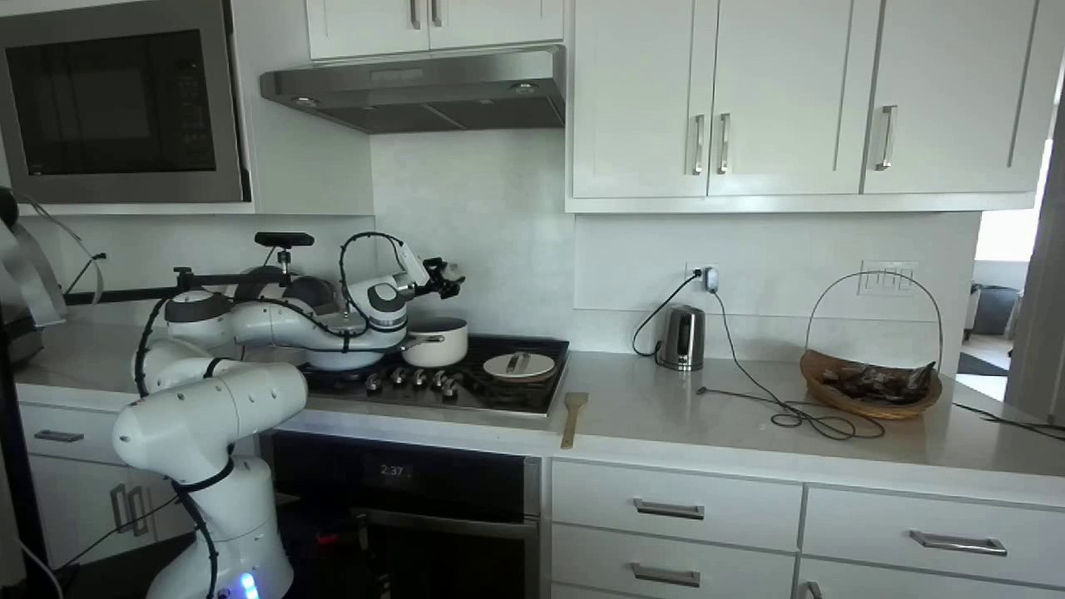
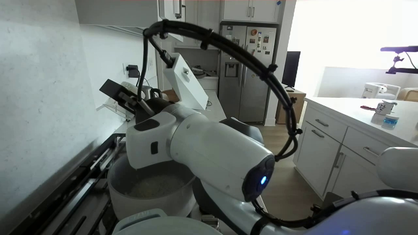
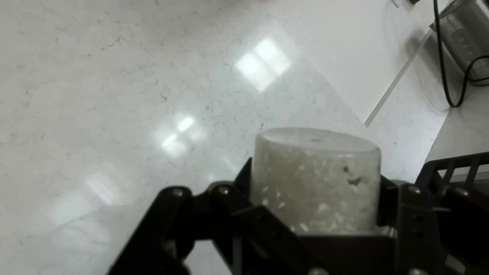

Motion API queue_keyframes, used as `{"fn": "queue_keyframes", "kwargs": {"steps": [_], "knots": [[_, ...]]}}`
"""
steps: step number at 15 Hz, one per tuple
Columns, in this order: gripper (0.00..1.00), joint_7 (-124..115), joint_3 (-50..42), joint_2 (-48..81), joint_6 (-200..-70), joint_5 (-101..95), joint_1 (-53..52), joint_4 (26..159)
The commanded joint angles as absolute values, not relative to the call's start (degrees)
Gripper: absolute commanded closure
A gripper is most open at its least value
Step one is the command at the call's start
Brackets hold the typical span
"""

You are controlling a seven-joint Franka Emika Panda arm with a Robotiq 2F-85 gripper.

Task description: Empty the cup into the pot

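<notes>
A translucent cup (image 3: 317, 183) is in my gripper (image 3: 316, 191), seen in the wrist view. Pale grains or residue cling to its inner wall. Its closed base points to the top of that picture; its mouth is hidden by the gripper, and it looks tipped. In an exterior view, the gripper (image 1: 444, 280) is raised above the white pot (image 1: 437, 345), with the pale cup (image 1: 453, 272) at its tip. In an exterior view, the pot (image 2: 148, 207) stands on the stove with pale contents at its bottom; my wrist covers part of it.
A second pot (image 1: 343, 359) stands beside the white pot. A round lid (image 1: 518, 366) lies on the stove's right side. A wooden spatula (image 1: 572, 416), a kettle (image 1: 682, 337) with cord and a basket (image 1: 874, 408) are on the counter. The range hood (image 1: 424, 91) hangs above.
</notes>
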State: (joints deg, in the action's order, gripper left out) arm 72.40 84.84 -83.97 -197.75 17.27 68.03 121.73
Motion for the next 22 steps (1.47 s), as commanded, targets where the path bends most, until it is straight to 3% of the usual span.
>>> {"fn": "queue_keyframes", "kwargs": {"steps": [1,22], "knots": [[0.68,72.5,85.78,-83.97,-198.71,19.08,68.36,124.4],[0.68,71.04,85.99,-83.96,-198.58,21.75,66.48,126.68]]}}
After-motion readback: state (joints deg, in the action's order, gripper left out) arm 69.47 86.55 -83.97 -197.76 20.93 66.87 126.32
